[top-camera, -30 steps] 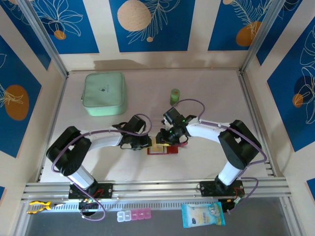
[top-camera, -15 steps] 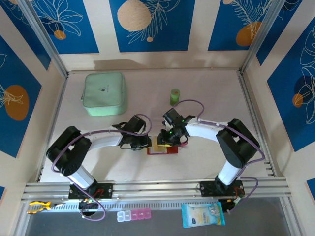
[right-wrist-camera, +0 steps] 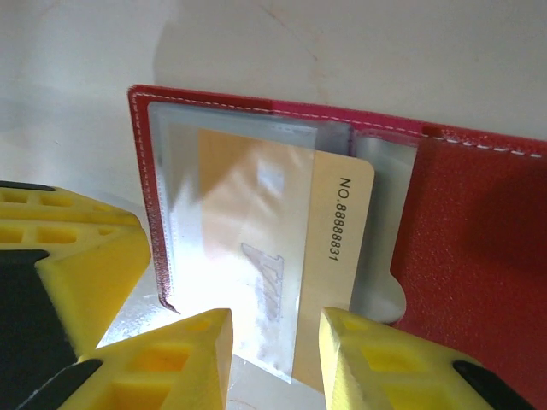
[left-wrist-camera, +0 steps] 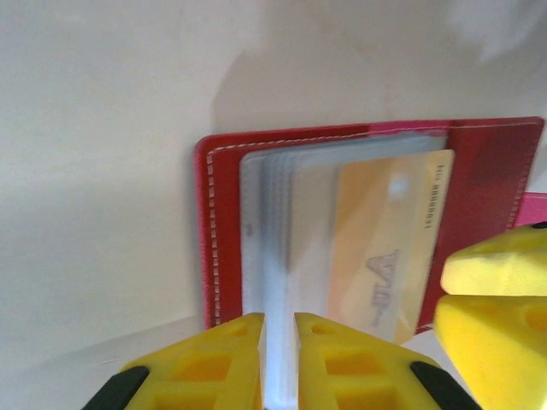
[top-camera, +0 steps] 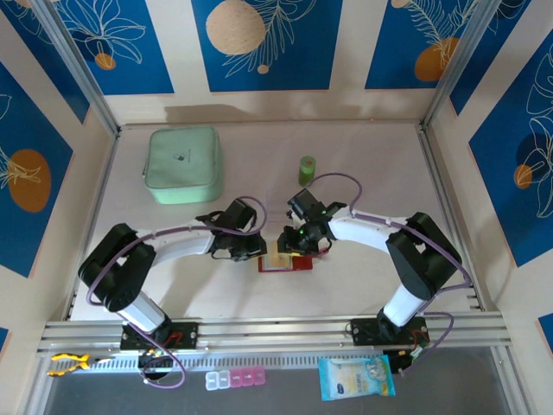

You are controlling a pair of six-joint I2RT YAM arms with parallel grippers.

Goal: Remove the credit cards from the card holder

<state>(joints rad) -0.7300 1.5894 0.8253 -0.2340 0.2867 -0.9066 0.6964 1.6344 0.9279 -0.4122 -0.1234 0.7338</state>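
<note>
While the left gripper (left-wrist-camera: 279, 346) is part open over the card holder's (left-wrist-camera: 207, 239) pockets (left-wrist-camera: 273, 213) at frame bottom, the right gripper (right-wrist-camera: 275, 342) is straddling a credit card (right-wrist-camera: 338, 248), grip unclear.

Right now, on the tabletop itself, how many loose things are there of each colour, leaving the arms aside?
Green: 2, the mint-green pouch and the small green cylinder
Red: 1, the red card holder, lying open
Beige-orange: 1, the beige-orange credit card showing in a clear pocket
Total: 4
</note>
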